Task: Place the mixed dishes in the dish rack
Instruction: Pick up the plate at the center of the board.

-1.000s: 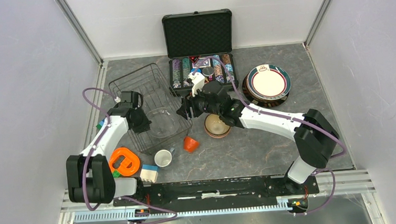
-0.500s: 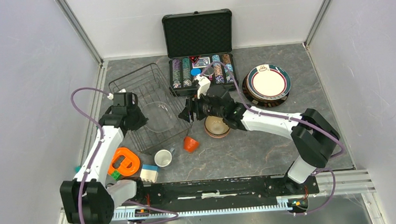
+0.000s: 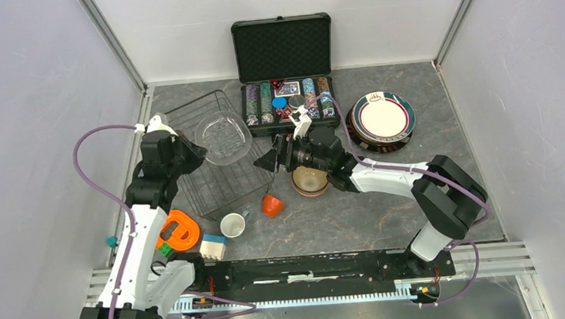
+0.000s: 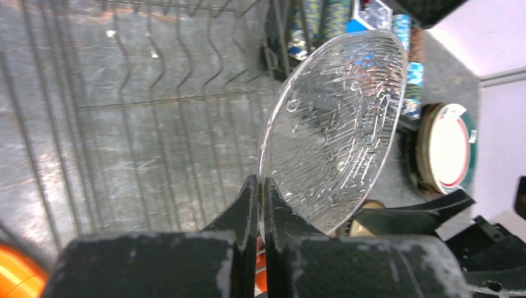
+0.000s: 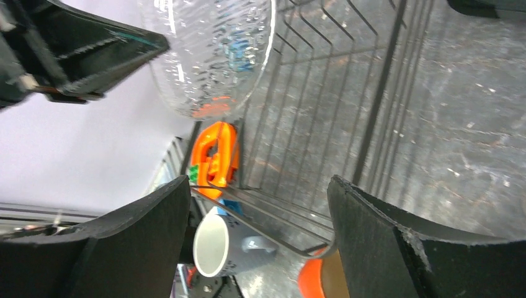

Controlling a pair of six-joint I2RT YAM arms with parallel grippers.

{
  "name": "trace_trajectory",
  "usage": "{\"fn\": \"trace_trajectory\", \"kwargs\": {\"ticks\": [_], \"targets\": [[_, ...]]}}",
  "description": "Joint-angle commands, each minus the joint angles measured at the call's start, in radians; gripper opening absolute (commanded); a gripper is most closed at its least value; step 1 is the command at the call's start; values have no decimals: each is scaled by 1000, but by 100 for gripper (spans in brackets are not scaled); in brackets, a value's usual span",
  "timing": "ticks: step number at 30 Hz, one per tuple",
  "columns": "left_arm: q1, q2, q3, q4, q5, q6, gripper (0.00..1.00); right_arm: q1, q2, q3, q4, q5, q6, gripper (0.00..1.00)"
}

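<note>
Claws first: the left gripper (image 4: 260, 186) is squeezed tight on the near rim of a clear glass plate (image 4: 335, 130), with basically no gap between its fingers. The plate is roughly flat, held up over the far right corner of the dish rack (image 3: 186, 110). As far as I can tell it isn't resting on the wires.

The right gripper (image 5: 259, 205) is spread wide with nothing in it. It sits just beside the rack's right side, pointing at the plate.

Hard-to-see stuff:
- The plate is see-through, but its outline still shows in the top view.
- The tan bowl (image 3: 309, 180) is half covered by the right arm.
- The poker chip case (image 3: 282, 51) is partly blocked by the plate in the left wrist view.
- The right wrist view cuts off the orange cup (image 3: 271, 204) at the bottom edge.

The white cup (image 3: 232, 225) sits on the table near the rack's front. The stack of plates (image 3: 383, 119) is well apart on the right.
</note>
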Motion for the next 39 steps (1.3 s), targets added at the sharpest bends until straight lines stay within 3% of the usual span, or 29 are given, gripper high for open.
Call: {"fn": "trace_trajectory", "kwargs": {"ticks": [1, 7, 19, 23, 29, 33, 37, 38, 39], "targets": [[1, -14, -46, 175, 139, -110, 2, -2, -8, -4, 250, -47, 155, 85], [1, -7, -100, 288, 260, -172, 2, -3, 38, 21, 361, -28, 244, 79], [1, -10, -127, 379, 348, -217, 2, -3, 72, 62, 317, 23, 249, 65], [1, -7, -140, 399, 374, -232, 2, -3, 77, 70, 357, 52, 226, 44], [0, -2, -148, 416, 391, -245, 2, -3, 63, 89, 342, 112, 156, 39], [0, 4, -160, 437, 405, -262, 2, -4, 50, 98, 324, 147, 116, 24], [0, 12, -166, 440, 412, -262, 3, -2, 36, 111, 285, 158, 60, 0], [-1, 16, -164, 441, 422, -255, 13, -2, 28, 113, 261, 174, 33, 0], [0, 25, -158, 428, 428, -244, 32, 0, 18, 118, 222, 195, 9, 0]]}}
